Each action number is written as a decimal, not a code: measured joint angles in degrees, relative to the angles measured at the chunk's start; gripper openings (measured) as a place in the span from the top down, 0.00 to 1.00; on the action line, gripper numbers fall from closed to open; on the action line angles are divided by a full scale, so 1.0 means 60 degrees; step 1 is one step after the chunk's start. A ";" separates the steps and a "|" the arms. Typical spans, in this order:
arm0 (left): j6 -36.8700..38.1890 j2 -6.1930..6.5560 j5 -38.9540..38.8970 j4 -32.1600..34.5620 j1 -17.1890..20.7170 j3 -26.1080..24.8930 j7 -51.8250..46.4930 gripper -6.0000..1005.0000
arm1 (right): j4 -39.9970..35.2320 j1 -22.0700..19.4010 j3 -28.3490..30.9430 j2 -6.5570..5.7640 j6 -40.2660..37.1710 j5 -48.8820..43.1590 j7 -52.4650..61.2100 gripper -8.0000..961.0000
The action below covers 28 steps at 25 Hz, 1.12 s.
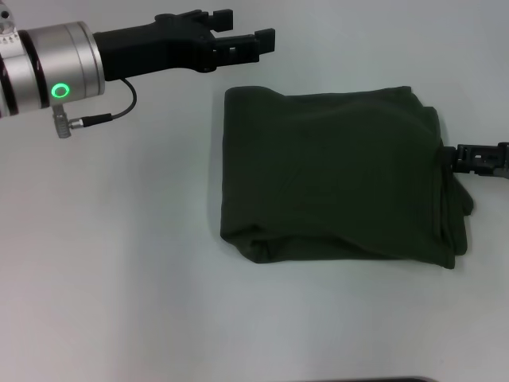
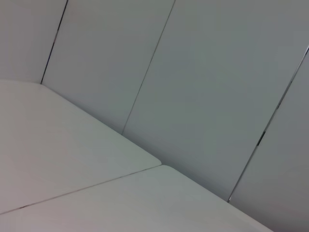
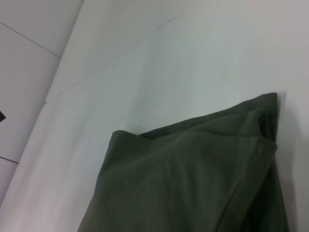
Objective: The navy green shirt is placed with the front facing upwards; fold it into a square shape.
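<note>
A: What do you see at the left side of the head view?

B: In the upper left of the frame is the left arm, a silver cylinder with a green glowing ring and a thin black cable. Its black left gripper (image 1: 245, 40) reaches toward the upper middle, above the white table (image 1: 119, 278). The jaws are released, with a clear gap between the two fingers, and they hold nothing. They are near the upper left corner of the shirt but apart from it.

A: And in the middle?

B: There lies the navy green shirt (image 1: 334, 175), a dark olive-green cotton cloth, folded into a nearly square bundle, flat on the table, a little right of centre. No letters show on the upper side. The edges at the bottom and right are thick with several layers.

A: What is at the right?

B: The black right gripper (image 1: 455, 157) comes in from the right edge of the frame and touches the right border of the shirt. If its jaws are clenched on the cloth, I cannot tell. The right wrist view shows the shirt (image 3: 193, 183) with a folded corner on the table.
</note>
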 joint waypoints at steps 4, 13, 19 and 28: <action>-0.0022 0.0000 0.0003 -0.0016 0.0000 0.0014 0.0003 0.08 | 0.0060 0.0042 0.0000 0.0008 0.0103 0.0000 0.0000 0.22; -0.0087 0.0000 0.0006 -0.0018 -0.0015 0.0058 0.0008 0.08 | 0.0078 0.0294 -0.0266 0.0155 0.0321 -0.0007 0.0064 0.22; -0.0102 0.0000 0.0006 -0.0051 -0.0015 0.0060 0.0018 0.08 | 0.0105 0.0314 -0.0399 0.0221 0.0540 -0.0013 0.0089 0.22; -0.0115 0.0000 0.0005 -0.0293 -0.0185 0.0057 0.0134 0.08 | 0.0117 0.0354 -0.0412 0.0161 0.0434 -0.0014 0.0243 0.22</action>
